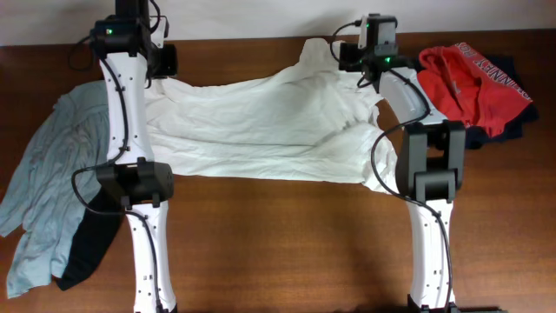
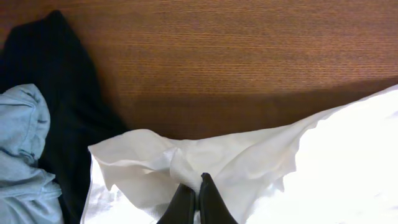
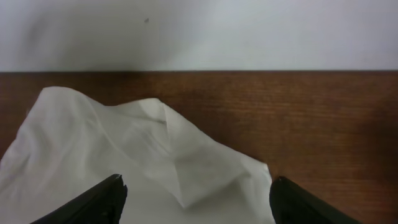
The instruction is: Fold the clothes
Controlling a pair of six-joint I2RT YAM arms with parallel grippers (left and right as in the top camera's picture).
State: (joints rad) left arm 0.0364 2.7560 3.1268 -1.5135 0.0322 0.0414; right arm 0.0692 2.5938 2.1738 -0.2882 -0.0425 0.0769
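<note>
The white T-shirt [image 1: 261,130] lies spread wide across the back of the table, with no print showing. My left gripper [image 1: 165,76] sits at its left end. In the left wrist view that gripper [image 2: 199,182] is shut on a bunched fold of the white T-shirt [image 2: 236,162]. My right gripper [image 1: 346,57] hovers over the shirt's far right corner. There its fingers [image 3: 112,190] stand wide apart above the white cloth [image 3: 155,149], holding nothing. A pale grey-blue shirt [image 1: 52,174] lies at the far left over a black shirt [image 1: 91,248].
A red garment [image 1: 473,83] with white lettering lies at the back right on a dark one [image 1: 514,122]. The black shirt [image 2: 56,93] and the grey-blue shirt [image 2: 22,143] lie close to my left gripper. The table's far edge meets a white wall [image 3: 249,31].
</note>
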